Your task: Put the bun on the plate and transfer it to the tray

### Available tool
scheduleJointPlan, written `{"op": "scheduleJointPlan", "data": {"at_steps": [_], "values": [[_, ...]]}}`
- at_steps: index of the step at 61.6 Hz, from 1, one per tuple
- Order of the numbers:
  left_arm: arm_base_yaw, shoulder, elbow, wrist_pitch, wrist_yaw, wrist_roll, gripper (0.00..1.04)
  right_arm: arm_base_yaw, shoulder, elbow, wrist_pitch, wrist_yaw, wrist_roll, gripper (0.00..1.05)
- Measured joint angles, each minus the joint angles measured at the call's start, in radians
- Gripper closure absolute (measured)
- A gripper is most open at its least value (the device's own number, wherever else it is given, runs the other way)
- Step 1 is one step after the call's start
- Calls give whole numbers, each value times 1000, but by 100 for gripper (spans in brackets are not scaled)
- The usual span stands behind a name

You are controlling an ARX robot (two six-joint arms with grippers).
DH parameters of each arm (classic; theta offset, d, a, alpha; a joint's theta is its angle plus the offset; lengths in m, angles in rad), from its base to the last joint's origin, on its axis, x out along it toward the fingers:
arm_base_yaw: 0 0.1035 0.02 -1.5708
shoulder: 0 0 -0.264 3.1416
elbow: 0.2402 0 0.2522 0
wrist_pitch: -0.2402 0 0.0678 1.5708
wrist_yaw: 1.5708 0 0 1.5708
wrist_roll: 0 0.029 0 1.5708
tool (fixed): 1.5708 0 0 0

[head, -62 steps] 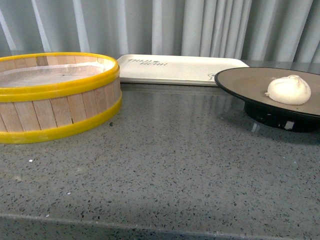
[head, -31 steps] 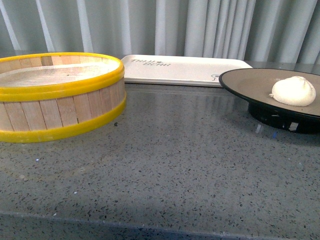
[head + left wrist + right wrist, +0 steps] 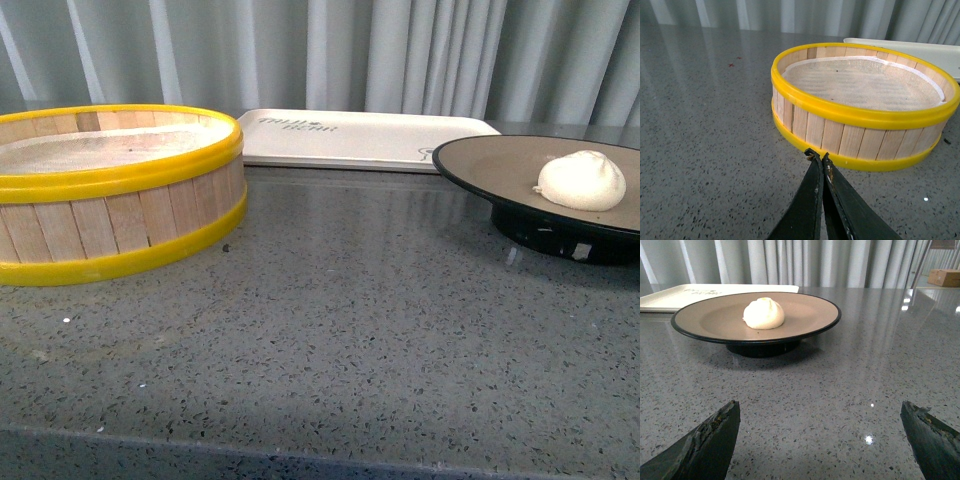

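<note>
The white pleated bun (image 3: 581, 180) (image 3: 763, 313) lies on the beige plate (image 3: 490, 165) (image 3: 710, 320) with its black rim, at the right of the front view. Behind and left of the plate lies the cream tray (image 3: 350, 138) (image 3: 670, 296). My right gripper (image 3: 819, 412) is open wide, low over the bare counter a stretch short of the plate, nothing between its fingers. My left gripper (image 3: 818, 156) is shut on nothing, its tips just short of the steamer basket's wall. Neither gripper shows in the front view.
A round wooden steamer basket (image 3: 110, 190) (image 3: 862, 105) with yellow rims and a white cloth liner stands at the left. Everything rests on a grey speckled counter (image 3: 350, 340). Grey curtains (image 3: 400, 50) hang behind. A cardboard box (image 3: 945, 276) sits far off beyond the counter.
The front view shifted slightly sideways and back again. Bun, plate, tray and basket keep their places relative to one another.
</note>
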Motion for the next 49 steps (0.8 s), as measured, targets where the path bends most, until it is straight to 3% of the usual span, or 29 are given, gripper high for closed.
{"op": "scheduleJointPlan", "data": {"at_steps": [49], "values": [[0, -282, -143, -125, 0, 0, 101, 0, 0, 0, 0, 0, 0, 8]]}}
